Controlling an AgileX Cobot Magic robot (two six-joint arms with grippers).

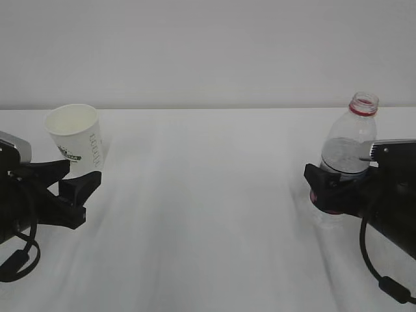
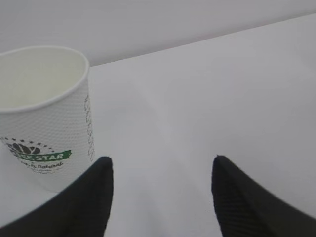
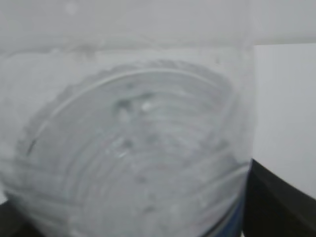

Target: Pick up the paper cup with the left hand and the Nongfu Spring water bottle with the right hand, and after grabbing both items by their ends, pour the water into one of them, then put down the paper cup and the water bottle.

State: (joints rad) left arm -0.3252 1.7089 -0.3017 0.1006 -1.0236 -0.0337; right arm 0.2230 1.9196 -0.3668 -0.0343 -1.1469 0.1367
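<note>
White tabletop [image 1: 214, 214] under a plain pale wall. Exterior view: left claw [image 1: 81, 188] at far left, black fingers low around the base of the paper cup [image 1: 77, 140], cup upright, mouth open toward camera, green logo on its side; whether it is actually clamped or just beside the fingers, cannot tell here. Right claw [image 1: 335, 188] at far right, open around the lower body of the Nongfu Spring water bottle [image 1: 351, 146], bottle upright, red neck ring up, no cap visible, red label band showing at the fingers. Left wrist view: two black fingertips [image 2: 89, 202] spread apart, bare tabletop in the gap; cup sits outside the gap, against the left fingertip, so claw open, not holding it. Right wrist view: blurred clear ribbed bottle fills the frame, a dark finger [image 3: 281, 202] at right edge touching it; claw wide, around the bottle, not yet gripping it.
</note>
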